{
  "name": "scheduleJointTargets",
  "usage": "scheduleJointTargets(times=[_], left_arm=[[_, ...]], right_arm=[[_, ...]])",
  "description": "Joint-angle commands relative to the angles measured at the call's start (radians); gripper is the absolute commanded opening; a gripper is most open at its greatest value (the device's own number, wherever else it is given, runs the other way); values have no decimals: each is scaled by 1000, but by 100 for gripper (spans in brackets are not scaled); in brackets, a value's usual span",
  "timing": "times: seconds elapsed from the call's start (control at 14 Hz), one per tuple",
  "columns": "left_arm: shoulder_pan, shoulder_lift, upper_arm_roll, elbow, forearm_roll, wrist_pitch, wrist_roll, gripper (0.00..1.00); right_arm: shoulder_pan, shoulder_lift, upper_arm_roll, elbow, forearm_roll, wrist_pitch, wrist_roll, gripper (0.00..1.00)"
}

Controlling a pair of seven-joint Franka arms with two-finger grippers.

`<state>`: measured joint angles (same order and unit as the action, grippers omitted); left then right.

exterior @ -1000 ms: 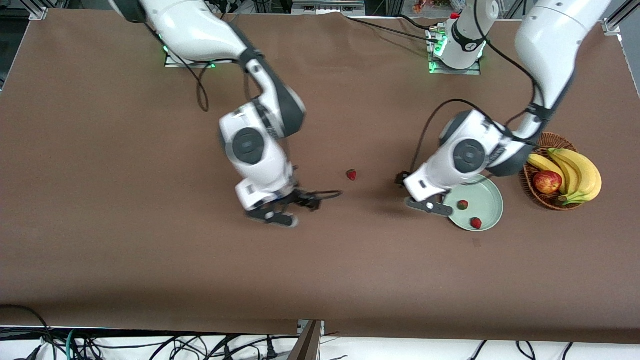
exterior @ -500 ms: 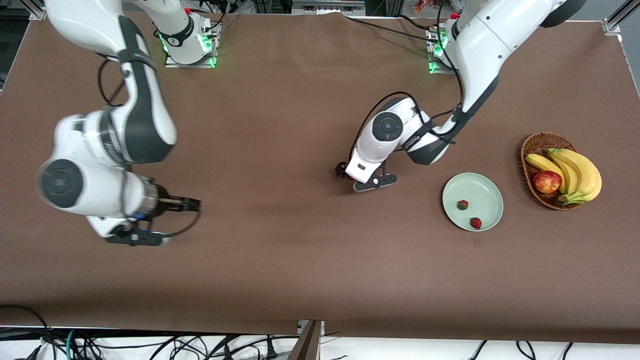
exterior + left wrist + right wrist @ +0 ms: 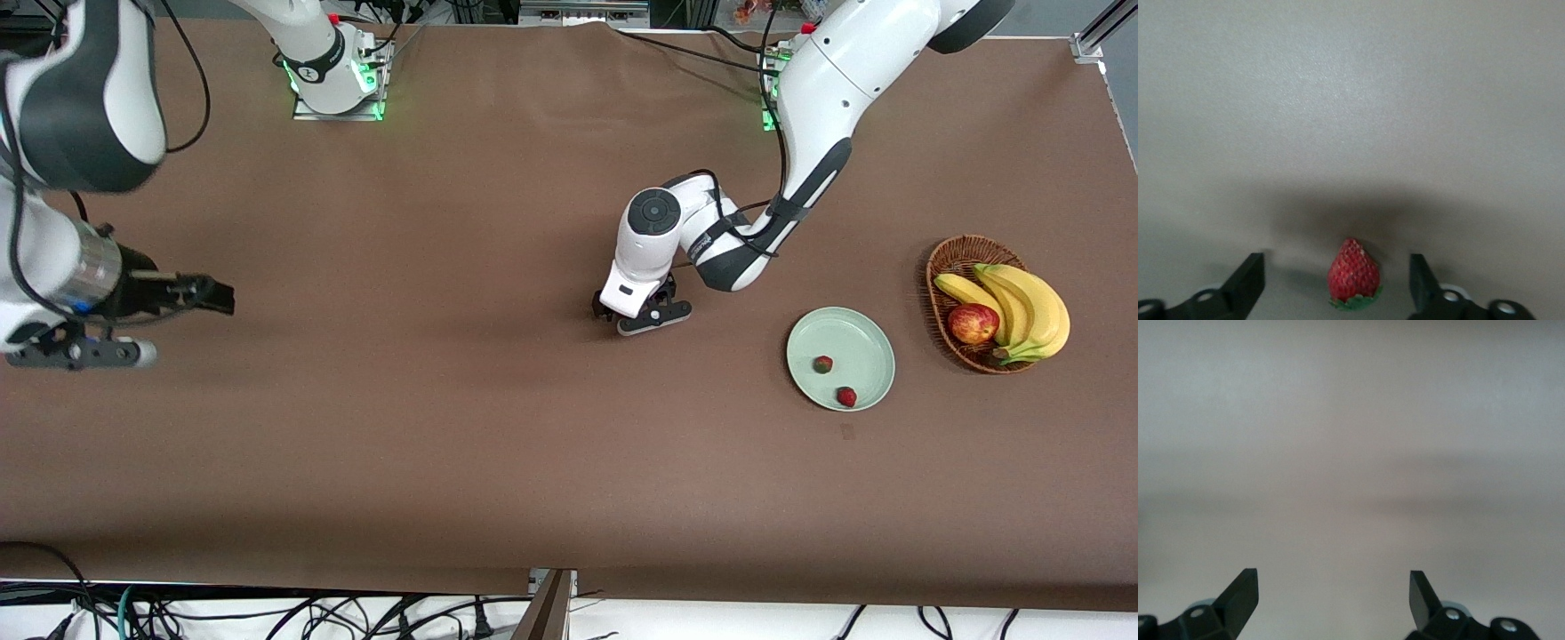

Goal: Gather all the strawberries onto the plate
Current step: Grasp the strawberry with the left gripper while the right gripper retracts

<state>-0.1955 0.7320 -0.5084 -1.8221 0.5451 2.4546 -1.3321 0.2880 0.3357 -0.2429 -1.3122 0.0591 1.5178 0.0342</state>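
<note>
Two strawberries (image 3: 823, 364) (image 3: 846, 396) lie on the pale green plate (image 3: 855, 336). A third strawberry (image 3: 1353, 273) lies on the brown table between the fingers of my left gripper (image 3: 1336, 267), with a gap on each side. The left gripper (image 3: 642, 318) is open and low over the middle of the table, and it hides that berry in the front view. My right gripper (image 3: 80, 354) hangs open and empty over the right arm's end of the table. In the right wrist view, only bare cloth shows between the right gripper's (image 3: 1335, 583) fingers.
A brown wicker basket (image 3: 949, 258) with bananas (image 3: 1031, 307) and a red-yellow apple (image 3: 973, 323) stands beside the plate at the left arm's end of the table. A small dark mark (image 3: 846, 432) lies on the cloth just nearer the camera than the plate.
The left gripper has gone from the plate's rim to the third strawberry at mid-table and come down around it. The right arm has swung away toward its end of the table.
</note>
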Motion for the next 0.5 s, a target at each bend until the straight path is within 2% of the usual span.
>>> scheduleJointTargets(times=[0.0, 0.07, 0.14, 0.21, 0.29, 0.43], left_arm=[[-1, 9, 5, 7, 27, 12, -24, 50], [-1, 9, 5, 7, 23, 12, -24, 34], [-1, 9, 5, 9, 23, 12, -15, 15], [1, 9, 5, 7, 23, 11, -13, 0], [4, 7, 5, 9, 23, 7, -10, 0], [5, 4, 5, 13, 23, 3, -7, 0]], right_arm=[[-79, -159, 117, -189, -111, 36, -16, 100], [-120, -191, 151, -205, -143, 50, -16, 100], [-139, -234, 166, -229, -143, 58, -11, 100], [-150, -285, 174, -266, -142, 56, -8, 100], [-167, -323, 174, -292, -140, 56, -4, 100], [-188, -331, 175, -300, -139, 44, -19, 100]])
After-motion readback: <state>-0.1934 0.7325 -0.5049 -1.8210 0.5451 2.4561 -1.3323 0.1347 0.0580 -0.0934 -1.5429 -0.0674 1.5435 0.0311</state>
